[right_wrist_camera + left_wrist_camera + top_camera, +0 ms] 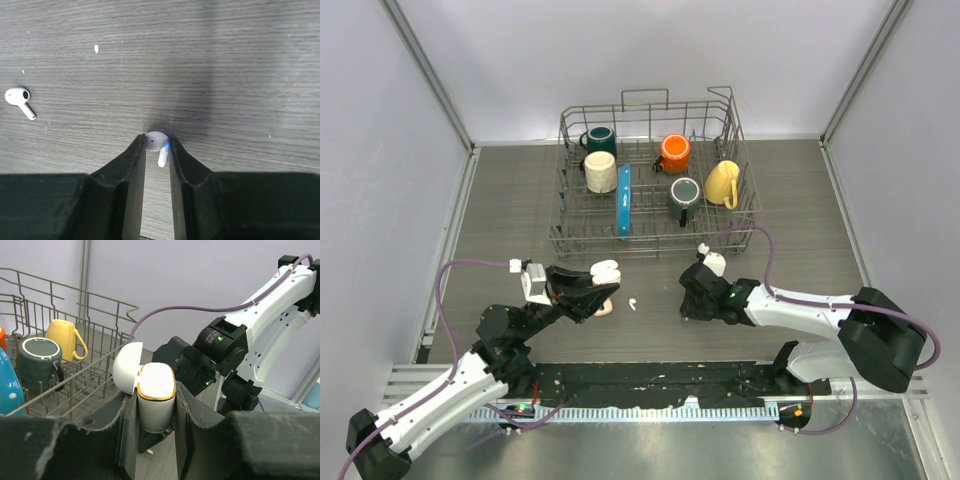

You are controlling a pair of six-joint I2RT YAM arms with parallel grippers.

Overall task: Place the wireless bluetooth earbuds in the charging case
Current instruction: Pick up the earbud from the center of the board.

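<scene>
The white charging case [156, 400] has a gold rim, and its lid [126, 367] is swung open to the left. My left gripper [156, 390] is shut on the case and holds it upright above the table; from above the case [605, 270] shows at the gripper's tip. My right gripper [157, 145] is down at the table, shut on a white earbud [155, 140] with its stem pointing back between the jaws. A second white earbud [19, 100] lies loose to the left, and the top view shows it [632, 303] between the two grippers.
A wire dish rack [740, 215] stands at the back with an orange mug [674, 153], a yellow mug [722, 183], a dark green mug [599, 139], a cream mug [600, 172], a grey mug [684, 196] and a blue plate [623, 200]. A pale pink object [605, 307] lies under the left gripper.
</scene>
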